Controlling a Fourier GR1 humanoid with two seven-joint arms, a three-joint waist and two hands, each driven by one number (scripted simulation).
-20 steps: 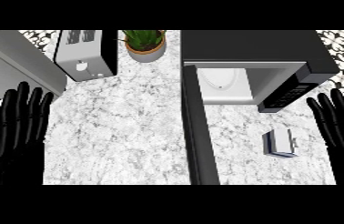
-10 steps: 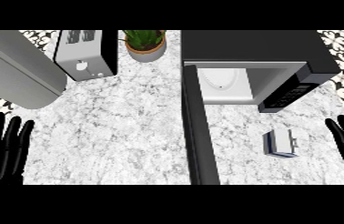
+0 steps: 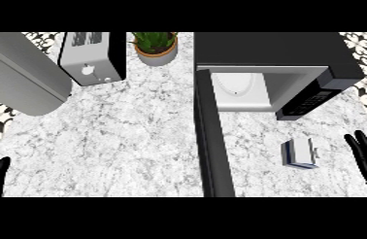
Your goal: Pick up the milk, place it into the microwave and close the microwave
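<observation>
We see the milk carton (image 3: 299, 152) lying on the marble desk (image 3: 136, 136) close to its right edge and toward the near side, just in front of the microwave (image 3: 287, 53), which stands at the far right corner. The microwave door (image 3: 213, 136) is swung wide open and reaches out toward the near edge, so the white cavity (image 3: 240, 90) is exposed and ready to take the carton; the door lies just left of the milk and fences it off from the rest of the desk. Our right hand (image 3: 358, 150) shows only as a few straight, relaxed fingers at the right edge, near the carton but not touching it, so nothing is gripped yet. Of our left hand (image 3: 3, 171) only a sliver shows at the left edge near the front, and we cannot tell whether it is open or closed. We judge the task to be at its very start: the right hand is the natural one to take the milk, since the open door blocks any approach from the left. At the far edge stand a toaster (image 3: 90, 58) and a potted plant (image 3: 156, 46), well clear of the path.
</observation>
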